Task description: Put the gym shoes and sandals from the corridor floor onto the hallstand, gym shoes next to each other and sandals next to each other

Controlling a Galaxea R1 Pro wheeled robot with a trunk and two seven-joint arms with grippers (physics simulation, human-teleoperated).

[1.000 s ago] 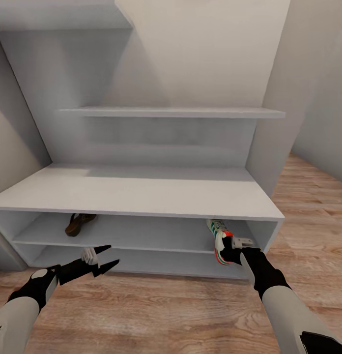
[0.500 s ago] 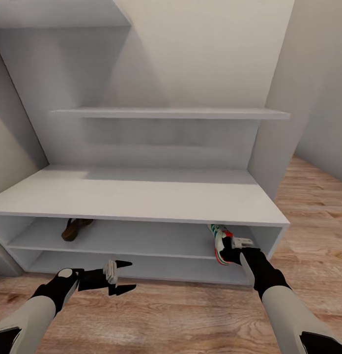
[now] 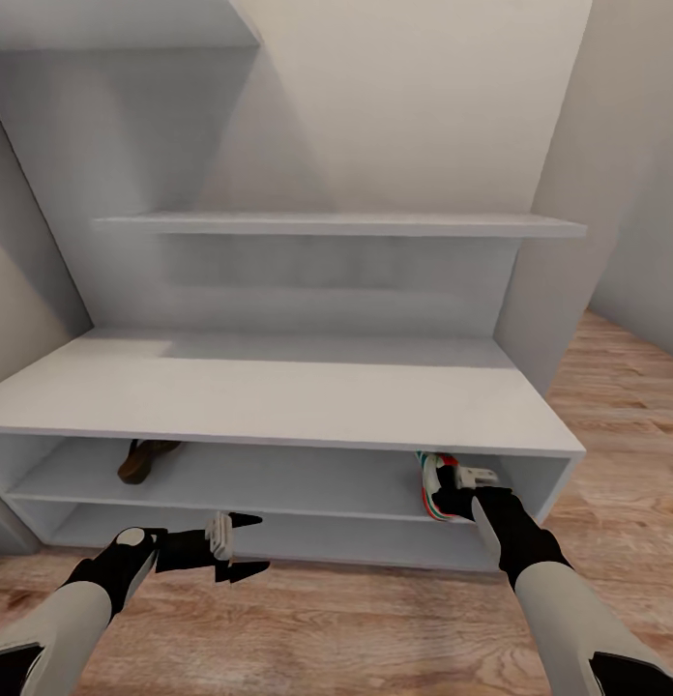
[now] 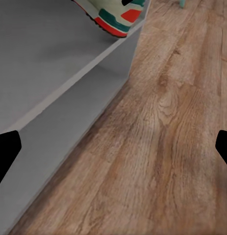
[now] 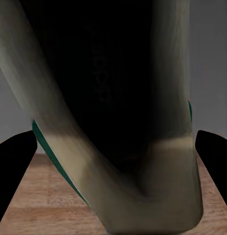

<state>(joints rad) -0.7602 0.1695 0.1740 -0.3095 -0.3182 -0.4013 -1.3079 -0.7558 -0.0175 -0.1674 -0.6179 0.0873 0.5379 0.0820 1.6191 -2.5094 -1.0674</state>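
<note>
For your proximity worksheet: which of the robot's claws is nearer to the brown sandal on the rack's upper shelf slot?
Left. The left claw hangs open over the floor just below and right of the sandal; the right claw is at the gym shoe, at the rack's far end.

Hallstand (image 3: 278, 391): pale grey-white, matt, smooth, painted-board look, no grain
Corridor floor (image 3: 375, 619): light brown wood planks, visible grain and knots, low satin sheen
Gym shoe (image 3: 433, 483): white upper, cloth or leather undetermined; green stripes, red-orange accents; sole looks rubbery, knobbly
Sandal (image 3: 143, 459): dark brown, leather-like, matt
Left hand (image 3: 238, 546): black, matt, hard plastic look
Right hand (image 3: 457, 498): black, matt; forearm shells pale grey, smooth
</note>
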